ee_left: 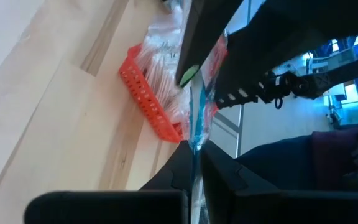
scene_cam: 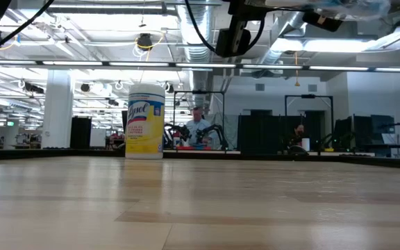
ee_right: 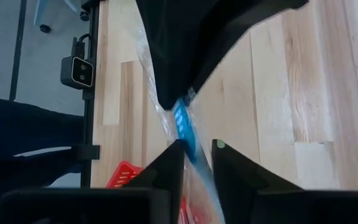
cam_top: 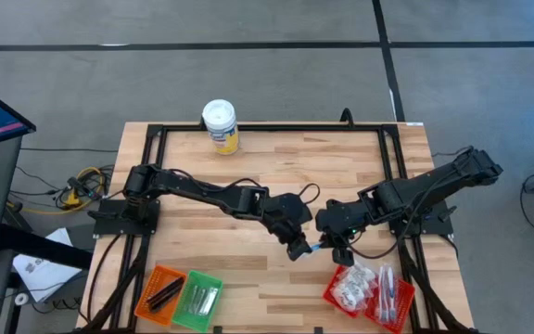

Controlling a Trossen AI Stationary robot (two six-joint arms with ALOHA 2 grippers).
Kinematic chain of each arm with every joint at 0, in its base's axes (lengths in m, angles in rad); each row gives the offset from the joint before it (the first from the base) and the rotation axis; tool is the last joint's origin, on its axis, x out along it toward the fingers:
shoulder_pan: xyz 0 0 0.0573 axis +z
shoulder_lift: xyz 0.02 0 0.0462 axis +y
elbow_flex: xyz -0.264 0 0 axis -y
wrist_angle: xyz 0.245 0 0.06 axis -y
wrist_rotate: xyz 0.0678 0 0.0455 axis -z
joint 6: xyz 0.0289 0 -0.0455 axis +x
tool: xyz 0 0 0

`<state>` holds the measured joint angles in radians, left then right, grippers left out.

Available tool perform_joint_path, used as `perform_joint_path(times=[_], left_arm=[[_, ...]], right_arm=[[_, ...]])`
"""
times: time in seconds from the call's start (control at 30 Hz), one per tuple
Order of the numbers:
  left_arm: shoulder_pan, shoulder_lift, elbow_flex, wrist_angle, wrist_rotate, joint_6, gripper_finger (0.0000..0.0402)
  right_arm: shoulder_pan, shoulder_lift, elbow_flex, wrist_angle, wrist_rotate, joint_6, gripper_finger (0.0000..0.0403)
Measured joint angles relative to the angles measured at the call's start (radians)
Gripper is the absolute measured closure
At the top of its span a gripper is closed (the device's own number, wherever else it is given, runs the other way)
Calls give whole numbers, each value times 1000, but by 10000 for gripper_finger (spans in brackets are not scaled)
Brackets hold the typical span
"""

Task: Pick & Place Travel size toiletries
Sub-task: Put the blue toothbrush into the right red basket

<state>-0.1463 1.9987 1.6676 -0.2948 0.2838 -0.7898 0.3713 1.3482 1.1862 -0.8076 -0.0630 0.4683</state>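
Note:
A slim blue toiletry stick in clear wrap (cam_top: 315, 247) hangs above the table's middle, toward the near edge, between my two grippers. My left gripper (cam_top: 302, 250) reaches in from the left and is shut on it. My right gripper (ee_right: 197, 149) comes from the right. Its fingers stand narrowly open on either side of the stick (ee_right: 182, 121); I cannot tell whether they touch it. Two red mesh baskets side by side just below them hold several white sachets and wrapped sticks, one kind in each. My left gripper pinches one end of the wrapped stick (ee_left: 195, 163) between its two fingers. The fingers slant down from the table's left and lie along the stick. The stick juts out past the fingertips toward my right gripper, lifted clear of the table.
An orange basket (cam_top: 160, 289) with dark narrow items and a green basket (cam_top: 197, 299) with silvery ones stand at the near left. A white-lidded yellow canister (cam_top: 221, 125) stands at the far edge. Bare wood lies between.

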Motion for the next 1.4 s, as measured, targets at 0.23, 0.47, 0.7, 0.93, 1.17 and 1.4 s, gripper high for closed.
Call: perform_joint_path(times=[0.23, 0.47, 0.7, 0.93, 1.17, 1.4], left_arm=[[1, 0, 0, 14, -10, 5, 396], [2, 0, 0, 12, -7, 16, 396], [1, 0, 0, 18, -4, 22, 396], [1, 0, 0, 28, 1, 29, 396], [0, 0, 0, 36, -5, 31, 374], [-3, -46, 1, 62, -81, 28, 310]], right_arm=[[1, 0, 0, 3, -19, 3, 234], [0, 0, 0, -14, -49, -5, 163], [-9, 0, -1, -57, -52, -5, 221], [-15, 0, -1, -65, -58, -11, 344], [-20, 0, 0, -77, -63, -2, 376], [-21, 0, 0, -75, -41, 61, 383]])
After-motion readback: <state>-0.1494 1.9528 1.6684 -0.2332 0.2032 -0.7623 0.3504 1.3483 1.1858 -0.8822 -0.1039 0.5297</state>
